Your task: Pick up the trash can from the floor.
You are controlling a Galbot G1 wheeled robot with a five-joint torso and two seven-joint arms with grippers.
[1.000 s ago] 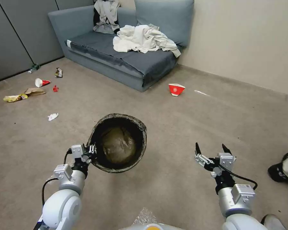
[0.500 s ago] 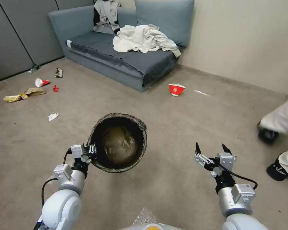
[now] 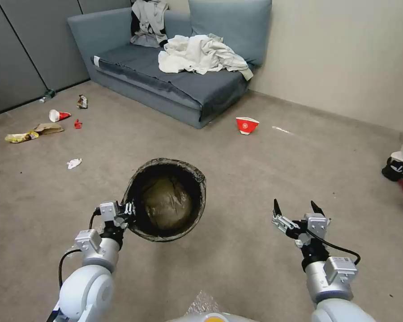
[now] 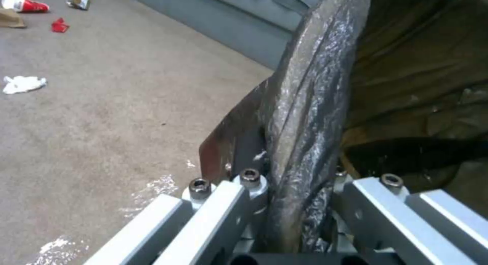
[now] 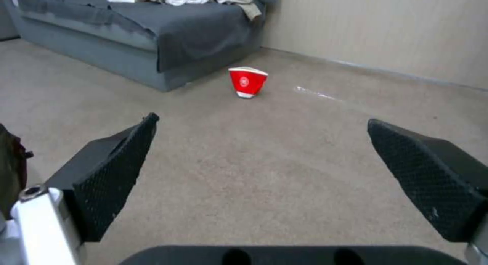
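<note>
The left gripper [image 3: 130, 209] is clamped on the trash can [image 3: 168, 199] rim, pinching its liner, holding it above the floor [image 3: 237, 179]. Right of the can, the right gripper [image 3: 298, 209] hangs spread wide, grasping nothing.

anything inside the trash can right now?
Just the wrinkled dark liner lining the trash can, gripped at its rim by the left gripper. No loose trash visible; whatever lies beneath the liner's folds is covered.
</note>
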